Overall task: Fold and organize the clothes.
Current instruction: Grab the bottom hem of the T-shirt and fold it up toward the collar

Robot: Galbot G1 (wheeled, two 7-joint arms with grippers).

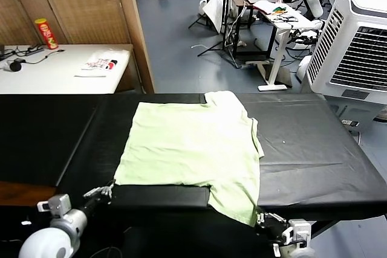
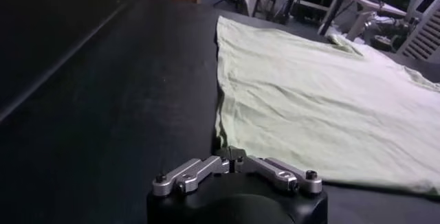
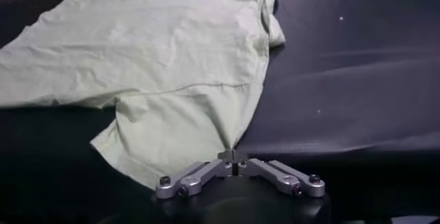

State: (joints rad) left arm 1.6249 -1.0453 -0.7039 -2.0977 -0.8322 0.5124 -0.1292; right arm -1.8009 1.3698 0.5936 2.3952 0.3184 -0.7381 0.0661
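The pale green shirt (image 1: 193,149) lies spread flat on the black tabletop (image 1: 314,149), roughly in the middle, with its far edge close to the tabletop's back rim and its near edge reaching almost to the front rim. The near left corner sits right at the left tool (image 1: 107,191), whose fingers are drawn together on that corner of the cloth; in the left wrist view the tool (image 2: 232,155) meets the shirt (image 2: 323,108) just where its side edge and near edge come together. On the other side, a flap of the shirt hangs down toward the front rim, and the right tool (image 1: 260,217) is pinched shut on its lowest corner; the right wrist view shows the tool (image 3: 234,155) closed on the tip of that flap, with the shirt (image 3: 165,60) fanning away from it. The cloth is lightly creased, and its right edge curls up a little near the sleeve. To either side of the shirt the black tabletop is bare and wide, more so on the robot's right. Beyond the left back corner stands a white table (image 1: 54,67) with a red can (image 1: 46,33) and a white packet (image 1: 100,63); a white cooling unit (image 1: 354,40) stands off the right back corner.
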